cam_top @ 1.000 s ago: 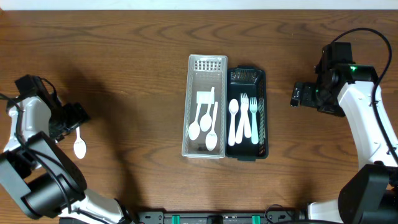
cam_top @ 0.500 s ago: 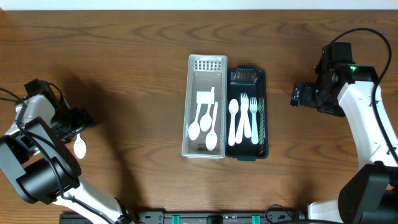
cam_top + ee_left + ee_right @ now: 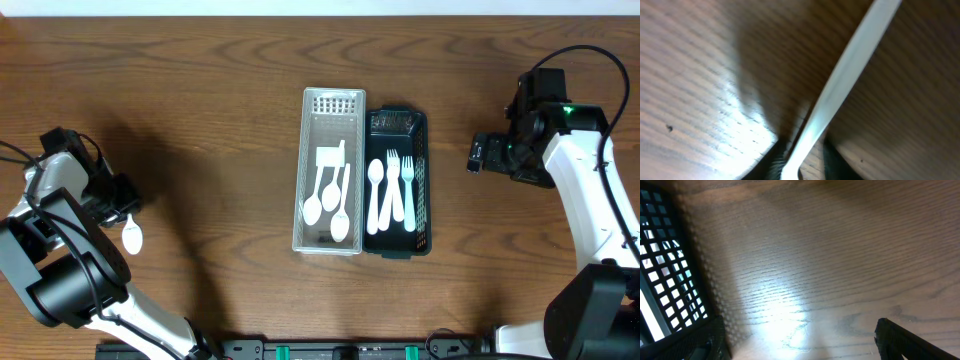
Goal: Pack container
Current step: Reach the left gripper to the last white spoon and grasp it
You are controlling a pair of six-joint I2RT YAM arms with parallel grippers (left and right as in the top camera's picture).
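A white plastic spoon lies on the wooden table at the far left, bowl toward the front. My left gripper is down over its handle. In the left wrist view the white spoon handle runs diagonally between the two dark fingers, and the left gripper is closing on it. At mid table stand a clear tray holding white spoons and a black mesh basket holding a spoon and forks. My right gripper hovers open to the right of the basket, nothing between its fingers.
The black basket's mesh wall fills the left edge of the right wrist view, with bare wood under the right gripper. Both arm bases stand at the table's front corners.
The left gripper's jaws are closing on the spoon handle. The spoon has shifted slightly to the right. The right arm has not moved.
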